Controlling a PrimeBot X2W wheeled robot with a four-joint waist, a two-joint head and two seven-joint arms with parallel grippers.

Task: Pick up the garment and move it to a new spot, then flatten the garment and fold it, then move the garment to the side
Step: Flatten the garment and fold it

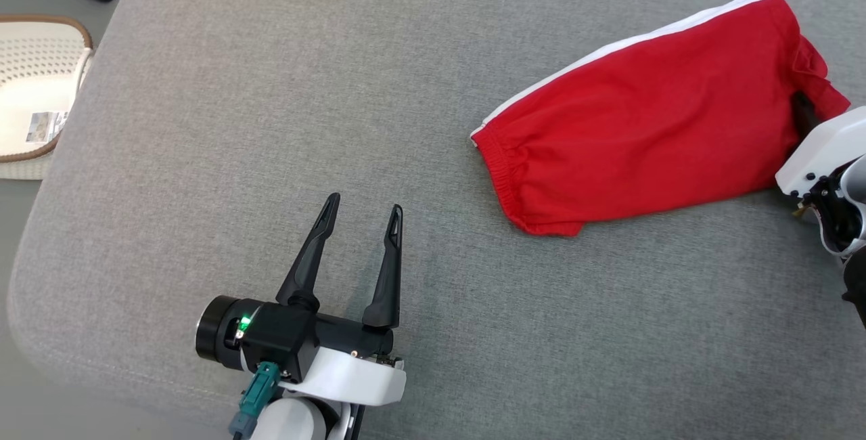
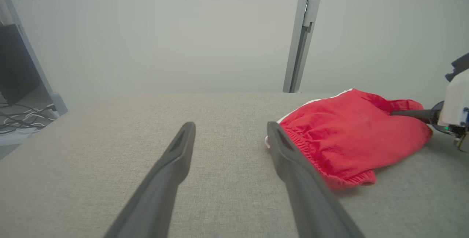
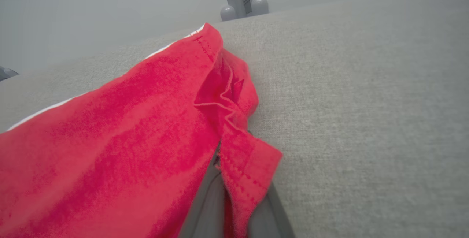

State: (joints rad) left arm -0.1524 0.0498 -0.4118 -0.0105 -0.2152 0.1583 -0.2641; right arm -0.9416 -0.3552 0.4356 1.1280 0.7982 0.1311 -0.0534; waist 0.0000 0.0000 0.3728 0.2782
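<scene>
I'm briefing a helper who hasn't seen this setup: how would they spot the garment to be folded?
On the wide grey cushioned surface, look right, where the right gripper is shut on cloth. That is the garment: bright red shorts with a white side stripe and gathered waistband, unlike the pale basket at far left.

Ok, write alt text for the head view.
Red fabric shorts with a white side stripe lie on a grey upholstered cushion, their right edge pinched in the right tool. The left tool is open over bare cushion, lower left.
</scene>
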